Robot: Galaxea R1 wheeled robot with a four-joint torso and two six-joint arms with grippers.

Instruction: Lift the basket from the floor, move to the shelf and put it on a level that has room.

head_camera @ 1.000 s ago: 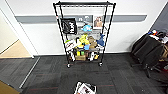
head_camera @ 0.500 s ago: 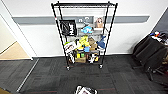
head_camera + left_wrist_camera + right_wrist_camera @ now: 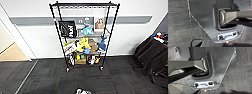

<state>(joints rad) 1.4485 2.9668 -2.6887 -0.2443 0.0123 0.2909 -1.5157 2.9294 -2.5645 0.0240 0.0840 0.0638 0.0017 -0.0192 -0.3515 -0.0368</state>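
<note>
Both grippers are fully open here. The pale basket (image 3: pixel 83 91) barely peeks in at the head view's bottom edge, on dark grey carpet floor (image 3: pixel 50 77). The tall black wire rack (image 3: pixel 83 37) stands ahead against the white wall (image 3: pixel 37 37), its flat top tier (image 3: pixel 85 5) bare.

The room is evenly and brightly lit from above, with no hard shadows. The white wall (image 3: pixel 130 37) behind the shelf (image 3: pixel 84 37) looks washed out, nearly glaring near the top. Only a faint soft shadow sits under the shelf on the floor (image 3: pixel 50 77). The head view is soft and smeared: items on the tiers blur into patches of colour, and the posts bow slightly toward the edges, a wide-angle bend. At the bottom edge the pale basket (image 3: pixel 82 91) is too blurred to show detail. Both wrist views are dimmer and greyer, carpet texture streaked, with thin bright lines along the dark plate (image 3: pixel 205 18).
</note>
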